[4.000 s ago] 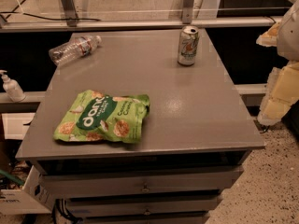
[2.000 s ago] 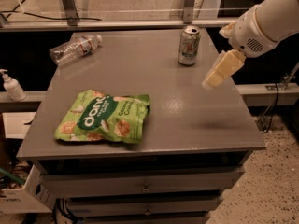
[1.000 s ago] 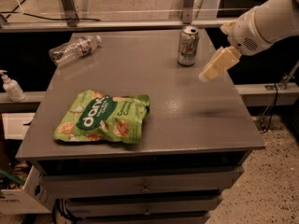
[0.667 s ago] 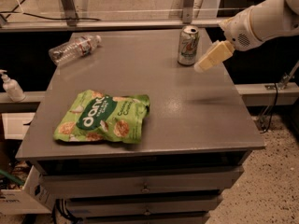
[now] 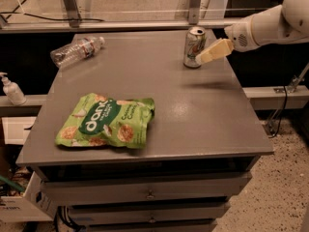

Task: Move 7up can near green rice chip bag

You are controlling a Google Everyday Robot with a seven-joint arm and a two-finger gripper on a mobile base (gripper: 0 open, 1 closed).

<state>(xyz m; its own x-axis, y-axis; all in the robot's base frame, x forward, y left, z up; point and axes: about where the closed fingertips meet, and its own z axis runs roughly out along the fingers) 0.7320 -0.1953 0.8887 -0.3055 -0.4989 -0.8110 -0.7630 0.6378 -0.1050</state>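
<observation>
7up can (image 5: 194,47) stands beside gripper (image 5: 202,57), well apart from water bottle (image 5: 77,50).

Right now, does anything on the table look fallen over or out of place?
Only the water bottle lies on its side at the far left corner of the table. The 7up can stands upright, the pincer close beside it; the green rice chip bag lies flat.

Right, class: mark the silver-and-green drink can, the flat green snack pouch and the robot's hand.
Silver-and-green aluminium drink can (image 5: 194,45): camera view, label at mid-body.
Flat bright green snack pouch (image 5: 99,122): camera view, white lettering near centre.
Robot's hand (image 5: 203,57): camera view, cream tip close beside the can.
</observation>
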